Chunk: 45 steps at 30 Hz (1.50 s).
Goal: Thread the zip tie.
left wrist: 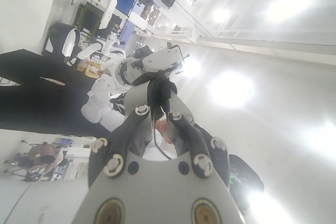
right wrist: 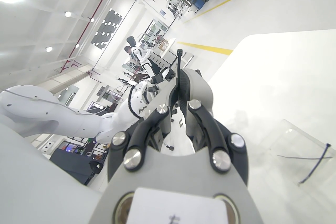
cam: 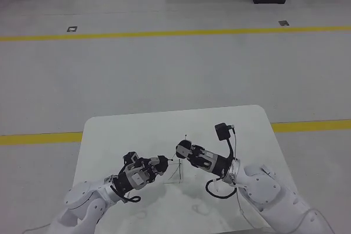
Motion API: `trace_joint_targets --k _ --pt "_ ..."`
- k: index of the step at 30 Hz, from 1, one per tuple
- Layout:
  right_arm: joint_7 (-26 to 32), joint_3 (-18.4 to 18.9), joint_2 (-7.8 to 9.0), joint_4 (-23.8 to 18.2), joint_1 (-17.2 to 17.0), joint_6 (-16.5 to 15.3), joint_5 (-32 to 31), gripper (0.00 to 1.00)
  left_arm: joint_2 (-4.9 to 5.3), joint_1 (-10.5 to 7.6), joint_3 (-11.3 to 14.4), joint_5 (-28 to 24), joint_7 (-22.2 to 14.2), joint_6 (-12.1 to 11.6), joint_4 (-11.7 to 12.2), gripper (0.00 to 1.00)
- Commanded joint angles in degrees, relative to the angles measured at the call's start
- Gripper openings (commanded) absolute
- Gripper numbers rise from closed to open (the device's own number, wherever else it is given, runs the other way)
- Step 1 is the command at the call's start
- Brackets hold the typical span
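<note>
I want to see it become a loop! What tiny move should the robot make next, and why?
Probably ease the right fingers toward the left fingers and line them up. The right ones are shut on the zip tie, its head poking up free, and the top view shows a gap between both. The left ones pinch a black bit; I cannot tell what.

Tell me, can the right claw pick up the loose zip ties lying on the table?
Probably not right now. The right claw is already shut on a zip tie, so it has no free grip. The loose zip ties themselves lie uncovered, with nothing in the way.
</note>
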Motion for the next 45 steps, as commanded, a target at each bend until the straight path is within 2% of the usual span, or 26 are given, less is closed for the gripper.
trace_joint_targets --k 1,15,45 --pt "0.06 0.29 -0.05 -0.08 -0.09 0.0 0.0 0.0 0.08 0.02 -0.03 0.16 0.06 -0.13 0.07 0.0" --pt "1.11 3.93 -0.18 -1.06 -2.12 0.0 1.07 0.0 0.6 -0.34 0.09 0.03 0.45 -0.55 0.53 0.0" --pt "3.68 2.66 -1.84 0.44 -0.9 0.0 1.0 0.0 1.42 -1.26 1.36 -1.41 0.76 -0.84 0.92 0.0"
